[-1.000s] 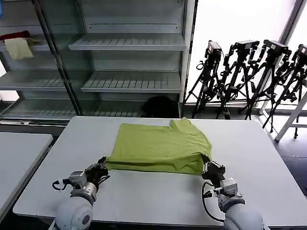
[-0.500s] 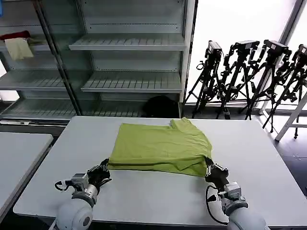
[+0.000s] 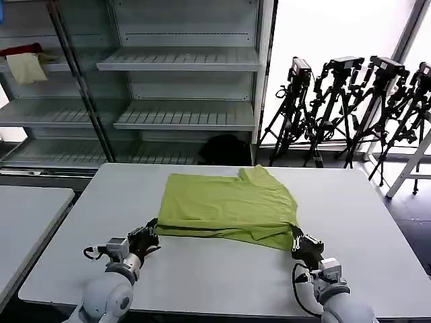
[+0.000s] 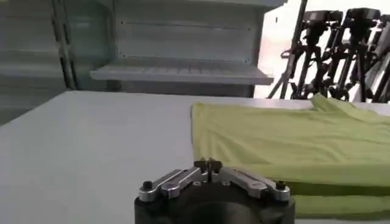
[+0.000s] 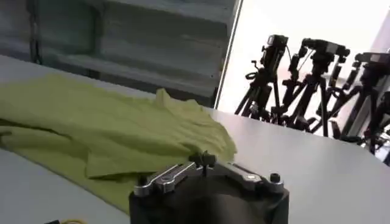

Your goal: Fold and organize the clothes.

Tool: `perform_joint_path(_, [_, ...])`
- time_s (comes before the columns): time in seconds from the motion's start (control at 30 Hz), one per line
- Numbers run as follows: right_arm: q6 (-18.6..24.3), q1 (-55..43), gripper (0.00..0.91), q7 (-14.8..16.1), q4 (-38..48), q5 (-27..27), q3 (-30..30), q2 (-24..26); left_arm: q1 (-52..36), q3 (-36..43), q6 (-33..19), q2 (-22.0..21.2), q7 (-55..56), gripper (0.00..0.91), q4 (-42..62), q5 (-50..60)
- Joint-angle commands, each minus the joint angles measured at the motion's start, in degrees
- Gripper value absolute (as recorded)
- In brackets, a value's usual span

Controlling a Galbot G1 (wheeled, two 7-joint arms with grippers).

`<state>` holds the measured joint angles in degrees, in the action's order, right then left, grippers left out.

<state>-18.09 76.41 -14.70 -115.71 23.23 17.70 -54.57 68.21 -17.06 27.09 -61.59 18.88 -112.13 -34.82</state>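
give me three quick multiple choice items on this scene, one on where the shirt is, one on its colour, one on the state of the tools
1. Where does the T-shirt lie?
A. on the white table
B. on a shelf
C. on the floor

2. What colour is the T-shirt?
A. red
B. lime green
C. black

3. How do the left tool and right tool stand?
A. both wide open above the shirt
B. both shut, low at the shirt's near corners
C. both raised high, holding the shirt up

Answers:
1 A, the shirt is spread, partly folded, on the tabletop.
2 B, the fabric is lime green in every view.
3 B, both wrist views show fingertips closed together, and the head view puts each tool at a near corner.
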Motion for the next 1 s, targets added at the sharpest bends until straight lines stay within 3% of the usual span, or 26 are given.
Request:
perform_joint_path(0.03, [-0.6, -0.9, 0.0, 0.1, 1.0, 2.1, 0.0, -0.1, -2.6, 0.9, 0.6, -0.1, 0.0, 0.0, 1.7, 0.8])
perform_joint_path(0.1, [-0.8, -0.9, 0.0, 0.0, 1.0, 2.4, 0.0, -0.4, -3.1, 0.9, 0.6, -0.2, 0.4, 0.0, 2.3, 0.8])
perform_joint_path(0.13, [-0.9, -0.9, 0.121, -0.1, 1.0, 2.5, -0.1, -0.6, -3.3, 0.7, 0.6, -0.3, 0.6, 0.0, 2.6, 0.8])
perform_joint_path(0.17, [-0.9, -0.9, 0.363, -0.1, 1.0, 2.5, -0.2, -0.7, -3.3, 0.7, 0.6, -0.3, 0.7, 0.01, 2.8, 0.8])
perform_joint_path(0.2, [-1.0, -0.8, 0.504, -0.2, 0.9, 2.7, -0.2, -0.7, -3.5, 0.5, 0.6, -0.2, 0.9, 0.01, 3.1, 0.8])
perform_joint_path(0.23, [-1.0, -0.8, 0.574, -0.2, 0.9, 2.8, -0.2, -0.8, -3.6, 0.4, 0.6, -0.2, 0.8, 0.01, 3.3, 0.8])
perform_joint_path(0.27, [-1.2, -0.8, 0.907, -0.2, 1.0, 2.9, -0.3, -0.8, -3.6, 0.3, 0.6, -0.1, 0.8, 0.01, 3.4, 0.8])
perform_joint_path(0.53, [-1.9, 0.5, 0.907, -1.2, 0.3, 3.7, -0.4, -1.2, -2.0, 0.0, 2.0, 0.9, -1.9, 0.02, 2.6, 1.9])
perform_joint_path(0.6, [-3.0, 1.6, 0.907, -1.5, -1.3, 4.4, -0.3, -0.9, -1.0, -0.3, 2.0, 1.2, -2.0, 0.081, 2.0, 2.3])
perform_joint_path(0.63, [-3.4, 1.9, 0.907, -1.6, -1.7, 4.6, -0.3, -0.9, -0.6, -0.5, 2.1, 1.3, -2.0, 0.554, 1.4, 2.4])
perform_joint_path(0.67, [-4.0, 2.6, 0.907, -2.3, -3.2, 4.8, -0.1, -0.8, 0.1, -1.0, 2.3, 1.6, -1.9, 0.907, 0.4, 2.5])
perform_joint_path(0.87, [-7.5, 6.9, 0.907, -4.5, -9.5, 10.2, 4.4, 0.5, 5.1, -3.7, 4.7, 2.8, -1.9, 0.907, -5.4, 1.2])
perform_joint_path(1.0, [-7.3, 9.5, 0.907, -4.6, -10.8, 11.3, 6.9, 1.4, 7.6, -5.5, 5.9, 3.1, -1.7, 0.907, -8.2, -2.4])
